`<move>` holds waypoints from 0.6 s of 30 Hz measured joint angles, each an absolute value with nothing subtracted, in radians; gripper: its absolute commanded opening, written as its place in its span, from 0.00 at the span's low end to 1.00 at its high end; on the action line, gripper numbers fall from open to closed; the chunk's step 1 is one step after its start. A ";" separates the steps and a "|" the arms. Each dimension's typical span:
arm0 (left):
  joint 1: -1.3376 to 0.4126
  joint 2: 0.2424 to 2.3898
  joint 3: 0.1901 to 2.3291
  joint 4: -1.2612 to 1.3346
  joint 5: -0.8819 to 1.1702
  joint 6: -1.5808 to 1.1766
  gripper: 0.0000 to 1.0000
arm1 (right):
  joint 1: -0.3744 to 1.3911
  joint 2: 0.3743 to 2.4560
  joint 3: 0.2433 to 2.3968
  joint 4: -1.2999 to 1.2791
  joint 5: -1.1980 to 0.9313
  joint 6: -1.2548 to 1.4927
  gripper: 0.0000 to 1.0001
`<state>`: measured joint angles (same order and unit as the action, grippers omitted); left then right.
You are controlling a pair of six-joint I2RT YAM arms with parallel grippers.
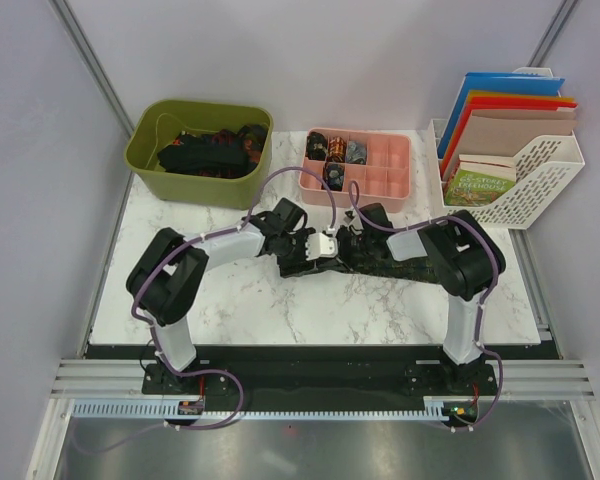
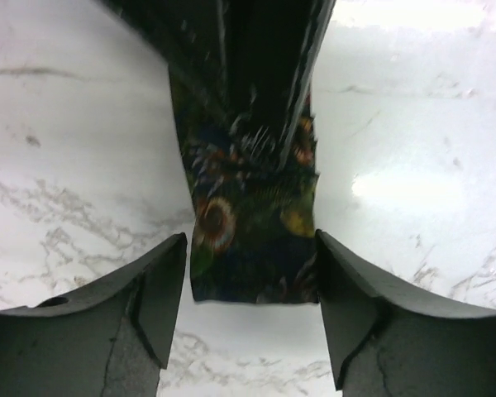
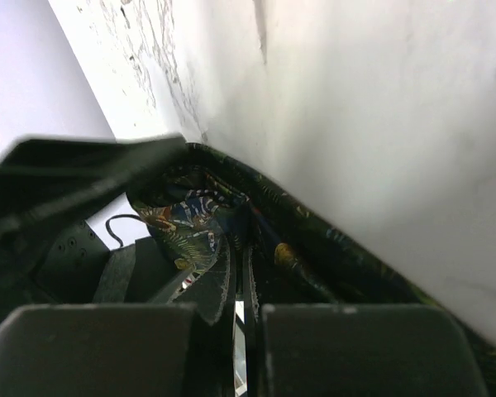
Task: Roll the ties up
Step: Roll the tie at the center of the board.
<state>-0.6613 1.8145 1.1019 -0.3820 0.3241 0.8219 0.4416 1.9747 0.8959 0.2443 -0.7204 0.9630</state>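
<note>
A dark tie (image 1: pixel 380 265) with a colourful leaf pattern lies stretched across the marble table between both arms. In the left wrist view its narrow square end (image 2: pixel 252 248) lies flat on the marble. My left gripper (image 2: pixel 250 285) is open, with one finger (image 2: pixel 157 281) on each side of that end. The left gripper (image 1: pixel 323 243) sits over the tie's left part. My right gripper (image 3: pixel 245 313) is shut on a fold of the tie (image 3: pixel 194 219), whose edges run into the thin slit between its pads. The right gripper (image 1: pixel 363 225) is just right of the left one.
A green bin (image 1: pixel 198 108) at the back left holds a heap of dark ties (image 1: pixel 205 155). A pink compartment tray (image 1: pixel 388 168) behind the grippers holds four small rolled ties (image 1: pixel 333 150). A white file rack (image 1: pixel 545 190) with folders and books stands at the back right.
</note>
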 measured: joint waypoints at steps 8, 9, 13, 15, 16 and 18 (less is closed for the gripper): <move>-0.537 1.784 1.089 -0.457 0.381 0.889 0.80 | 0.434 1.996 0.898 0.283 -0.743 0.964 0.00; -0.526 1.777 1.089 -0.468 0.387 0.895 0.80 | 0.434 1.997 0.895 0.292 -0.745 0.969 0.00; -0.521 1.760 1.089 -0.483 0.413 0.908 0.82 | 0.441 1.997 0.890 0.313 -0.741 0.984 0.00; -0.524 1.760 1.089 -0.485 0.429 0.908 0.82 | 0.447 1.998 0.890 0.322 -0.733 0.992 0.00; -0.524 1.760 1.089 -0.486 0.434 0.908 0.82 | 0.448 1.998 0.890 0.326 -0.731 0.996 0.00; -0.525 1.761 1.095 -0.488 0.450 0.908 0.82 | 0.451 2.006 0.890 0.341 -0.730 1.007 0.00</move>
